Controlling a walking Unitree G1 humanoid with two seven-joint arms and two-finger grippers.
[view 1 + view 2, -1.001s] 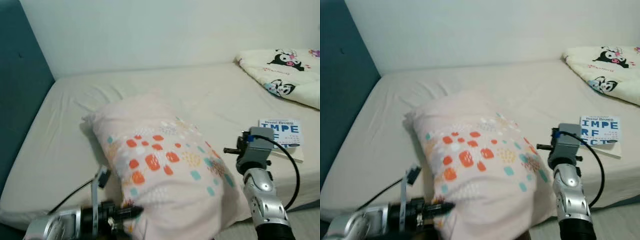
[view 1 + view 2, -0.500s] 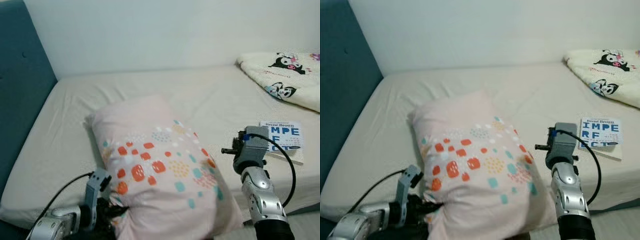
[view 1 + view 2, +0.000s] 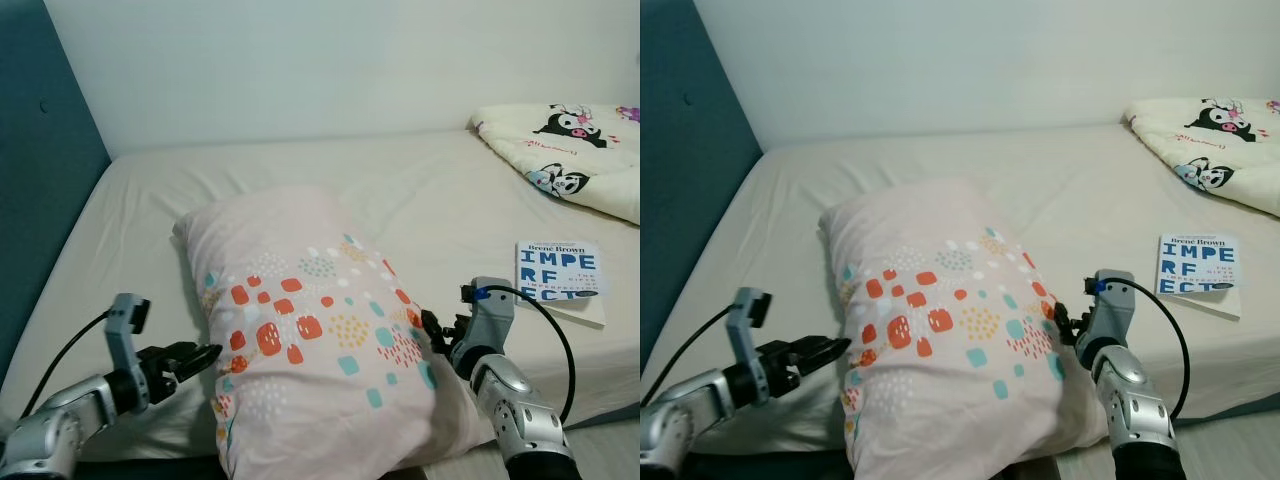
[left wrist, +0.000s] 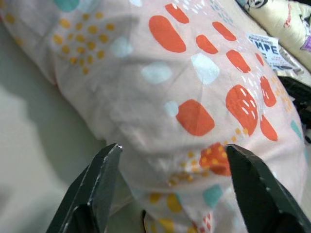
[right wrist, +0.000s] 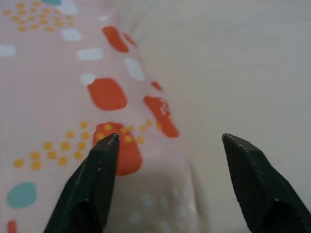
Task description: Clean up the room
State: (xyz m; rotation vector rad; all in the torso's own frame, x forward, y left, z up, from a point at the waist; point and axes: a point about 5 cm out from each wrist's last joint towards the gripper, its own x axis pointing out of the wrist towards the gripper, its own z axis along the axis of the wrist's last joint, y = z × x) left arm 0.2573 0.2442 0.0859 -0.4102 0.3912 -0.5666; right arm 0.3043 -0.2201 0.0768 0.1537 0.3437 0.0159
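A pink pillow (image 3: 300, 320) with orange, teal and white spots lies on the bed (image 3: 400, 190), its near end hanging over the front edge. My left gripper (image 3: 195, 358) is open just left of the pillow's near end; in the left wrist view the pillow (image 4: 194, 87) bulges between and beyond its spread fingers (image 4: 92, 189). My right gripper (image 3: 432, 330) is open at the pillow's right side, its tips close to the fabric. In the right wrist view, the pillow's edge (image 5: 58, 97) and bare sheet lie between the fingers (image 5: 97, 179).
A white and blue book (image 3: 560, 272) lies on the bed to the right of my right arm. A cream blanket with cartoon prints (image 3: 570, 155) is bunched at the far right corner. A teal headboard (image 3: 40, 180) runs along the left.
The left gripper has drawn back to the left, out from the pillow's near end. The right gripper has dropped lower against the pillow's right side. The pillow has settled flatter on the bed.
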